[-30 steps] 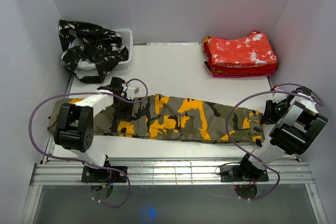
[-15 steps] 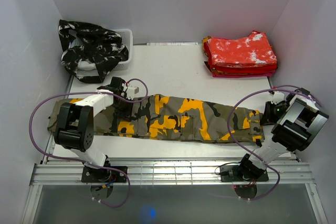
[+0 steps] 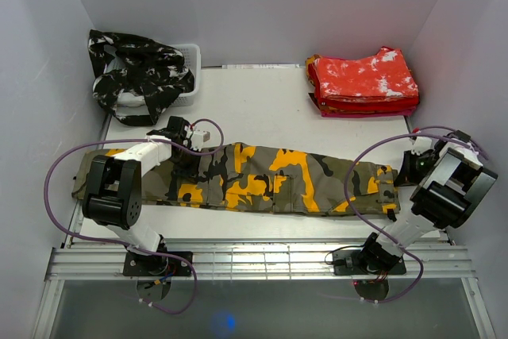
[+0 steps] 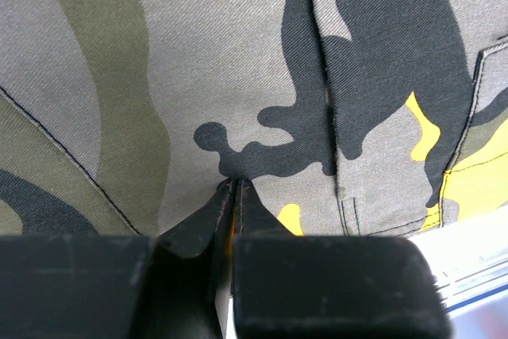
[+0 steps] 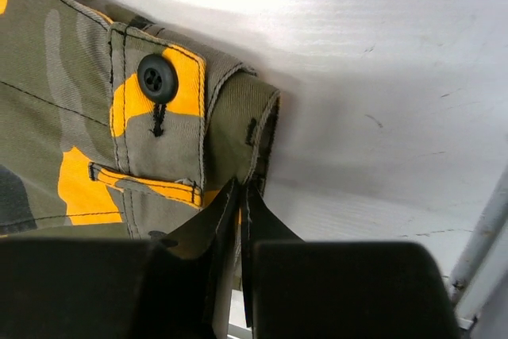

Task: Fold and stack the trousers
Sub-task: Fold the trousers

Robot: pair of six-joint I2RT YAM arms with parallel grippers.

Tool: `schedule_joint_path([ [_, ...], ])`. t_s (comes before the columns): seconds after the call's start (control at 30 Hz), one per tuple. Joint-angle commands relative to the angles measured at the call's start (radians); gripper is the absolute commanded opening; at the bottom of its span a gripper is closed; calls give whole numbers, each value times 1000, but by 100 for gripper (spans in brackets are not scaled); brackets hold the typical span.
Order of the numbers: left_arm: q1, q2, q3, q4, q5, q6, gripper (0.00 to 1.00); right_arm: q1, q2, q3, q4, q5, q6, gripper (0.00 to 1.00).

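Olive trousers (image 3: 278, 180) lie flat lengthwise across the near table (image 3: 262, 109), waistband at the right end. Left gripper (image 4: 232, 184): jaws together, pinching leg cloth left of the trousers' middle. Right gripper (image 5: 238, 186): jaws clamped on the waistband corner. Judged step: first fold, not yet lifted; the next move calls for opening both grippers and leaving the trousers lying flat, then folding, then stacking on the red stack (image 3: 363, 83) behind the waistband end.

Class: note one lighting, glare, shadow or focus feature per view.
Top external: even soft light, sharp, with a blue glare spot on the glossy panel at the bottom. Left wrist: olive camouflage trousers show crisp weave; the left tool is dark, underexposed. Right wrist: the table is washed out at the top; the waistband casts a soft shadow on it.
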Motion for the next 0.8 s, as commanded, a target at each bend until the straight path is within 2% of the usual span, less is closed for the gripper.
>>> schedule_joint_path([
  [0.0, 0, 60, -37, 13, -63, 11, 11, -2, -61, 76, 26, -27, 8, 8],
  [0.2, -1, 71, -39, 15, -87, 10, 0, -4, -69, 105, 50, -15, 6, 8],
  [0.6, -1, 83, -37, 10, -111, 14, 0, -2, -56, -16, 220, 155, -61, 8],
  [0.77, -1, 77, -36, 9, -107, 15, 0, 6, -82, 24, 181, 100, -77, 8],
])
